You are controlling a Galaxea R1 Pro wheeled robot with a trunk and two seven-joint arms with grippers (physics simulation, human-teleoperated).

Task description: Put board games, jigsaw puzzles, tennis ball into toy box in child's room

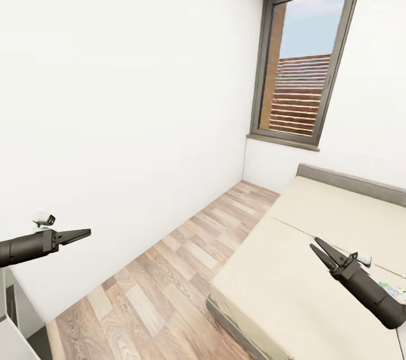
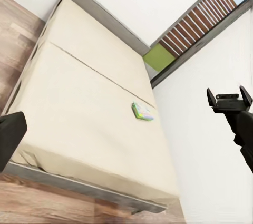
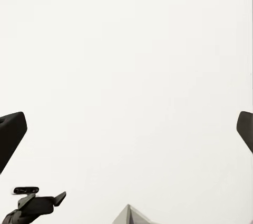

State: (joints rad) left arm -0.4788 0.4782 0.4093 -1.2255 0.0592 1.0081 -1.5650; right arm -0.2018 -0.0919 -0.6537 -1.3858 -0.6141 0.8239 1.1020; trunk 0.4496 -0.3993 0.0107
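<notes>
A tall grey-framed window [image 1: 307, 61] stands at 1 o'clock in the head view, wooden slats [image 1: 298, 95] and blue sky behind it (1 pane). Wood-plank floor [image 1: 169, 275] runs toward 6 o'clock beside a white wall [image 1: 124, 95].

Bed with a game box on the bare mattress

The bed [image 1: 316, 247] stands on the wood-plank floor [image 1: 169, 270], its short grey headboard [image 1: 349, 179] against the wall below the window [image 1: 304, 66]. The beige mattress shows 1 seam running across it, nearer the headboard than the foot. 1 flat green-and-white game box [image 2: 142, 112] lies flat on the mattress, on the foot side of that seam and close to the bed's edge by the white wall. Its lettering is too small to read.
</notes>
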